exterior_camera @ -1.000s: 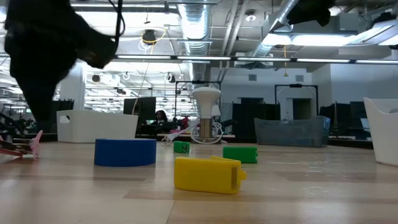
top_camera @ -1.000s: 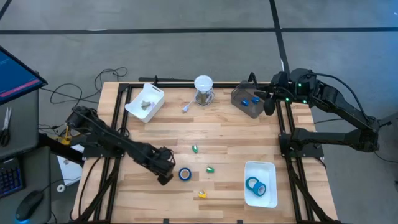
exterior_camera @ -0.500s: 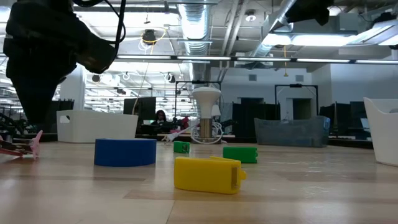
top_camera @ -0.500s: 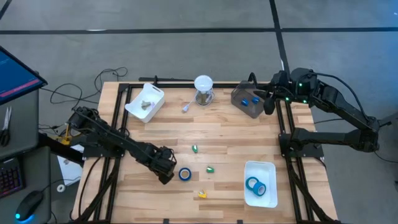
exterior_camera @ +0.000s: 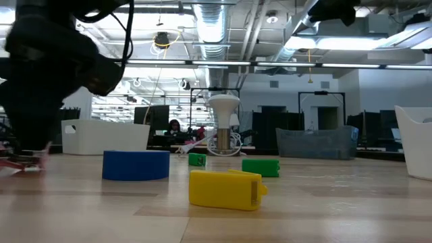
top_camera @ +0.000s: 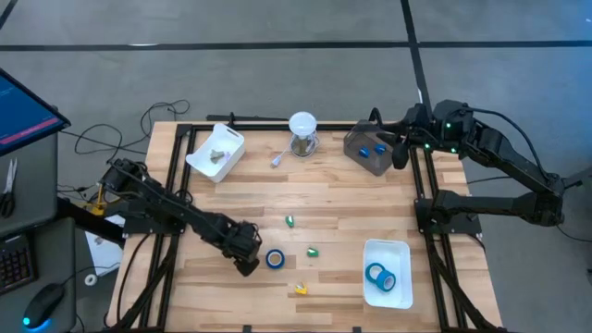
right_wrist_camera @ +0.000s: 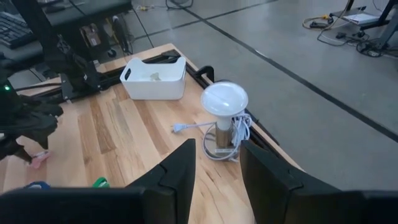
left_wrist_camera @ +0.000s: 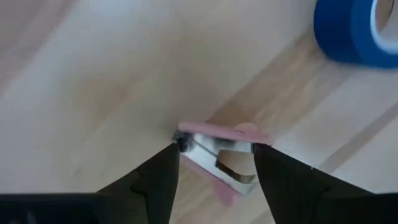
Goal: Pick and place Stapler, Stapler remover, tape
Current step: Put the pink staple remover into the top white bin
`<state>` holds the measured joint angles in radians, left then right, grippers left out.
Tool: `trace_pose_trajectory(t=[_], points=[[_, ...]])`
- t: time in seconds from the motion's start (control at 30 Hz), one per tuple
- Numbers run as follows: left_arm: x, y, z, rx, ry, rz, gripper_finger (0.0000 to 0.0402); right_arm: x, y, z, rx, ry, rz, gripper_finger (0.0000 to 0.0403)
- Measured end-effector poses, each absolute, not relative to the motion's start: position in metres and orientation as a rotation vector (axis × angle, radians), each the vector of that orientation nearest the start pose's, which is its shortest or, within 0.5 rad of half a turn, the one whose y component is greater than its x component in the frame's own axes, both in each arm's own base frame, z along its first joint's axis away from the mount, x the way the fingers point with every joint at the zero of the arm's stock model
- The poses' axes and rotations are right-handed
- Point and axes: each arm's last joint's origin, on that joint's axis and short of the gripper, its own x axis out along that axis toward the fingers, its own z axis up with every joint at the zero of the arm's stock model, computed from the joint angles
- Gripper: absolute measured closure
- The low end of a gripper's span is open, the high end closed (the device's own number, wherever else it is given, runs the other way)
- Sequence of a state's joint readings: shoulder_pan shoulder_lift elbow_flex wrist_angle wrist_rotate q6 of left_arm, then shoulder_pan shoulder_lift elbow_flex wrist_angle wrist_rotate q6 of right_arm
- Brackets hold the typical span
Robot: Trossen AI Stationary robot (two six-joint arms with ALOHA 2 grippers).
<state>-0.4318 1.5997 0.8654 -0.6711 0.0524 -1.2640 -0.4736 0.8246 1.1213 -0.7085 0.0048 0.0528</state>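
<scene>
Left gripper (left_wrist_camera: 214, 177) is hanging low over the near-left table with its fingers standing apart, straddling the pink stapler remover (left_wrist_camera: 219, 157), which is lying flat on the wood between them, its long axis running across the gap. Just beyond, a blue tape roll (top_camera: 275, 259) is sitting beside it. Far off, the right gripper (top_camera: 400, 154) is waiting over the grey bin (top_camera: 368, 151), fingers parted and holding nothing.
</scene>
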Motion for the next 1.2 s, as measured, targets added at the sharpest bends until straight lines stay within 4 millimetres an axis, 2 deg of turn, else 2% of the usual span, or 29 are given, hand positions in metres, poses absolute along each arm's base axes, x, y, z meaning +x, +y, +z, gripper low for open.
trace_pose_trajectory(t=[0.6, 0.97, 1.2], points=[[0.239, -0.107, 0.147, -0.805, 1.406, 0.541, 0.0229, 0.131, -0.068, 0.392, 0.138, 0.349, -0.483, 0.0284], [0.246, -0.077, 0.149, -0.929, 1.435, 0.586, 0.0235, 0.131, -0.067, 0.391, 0.165, 0.345, -0.483, 0.0284], [0.245, -0.074, 0.150, -0.940, 1.446, 0.581, 0.0238, 0.131, -0.067, 0.391, 0.165, 0.346, -0.484, 0.0284]])
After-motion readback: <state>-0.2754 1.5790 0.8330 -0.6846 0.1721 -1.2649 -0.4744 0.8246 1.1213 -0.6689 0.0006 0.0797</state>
